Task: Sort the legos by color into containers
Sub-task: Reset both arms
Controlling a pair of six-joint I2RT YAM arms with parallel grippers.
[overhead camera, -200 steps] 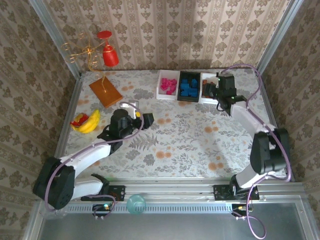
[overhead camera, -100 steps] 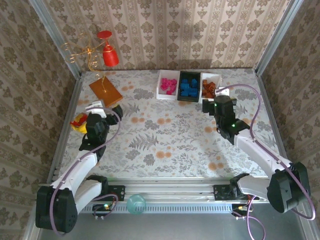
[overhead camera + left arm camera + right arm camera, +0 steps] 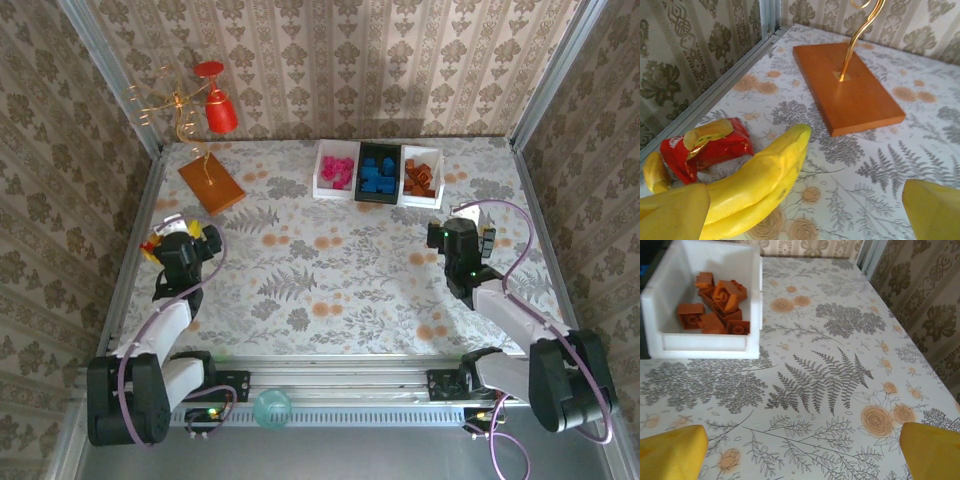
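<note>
The legos (image 3: 715, 305) — light, hard, probably slick — want pinching across flat sides; left claw (image 3: 802, 210) and right claw (image 3: 801, 452) gape empty.

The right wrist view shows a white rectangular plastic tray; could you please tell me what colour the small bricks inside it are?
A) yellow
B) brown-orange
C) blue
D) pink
B: the white rectangular plastic tray holds a pile of brown-orange plastic bricks, with no other colour among them.
</note>
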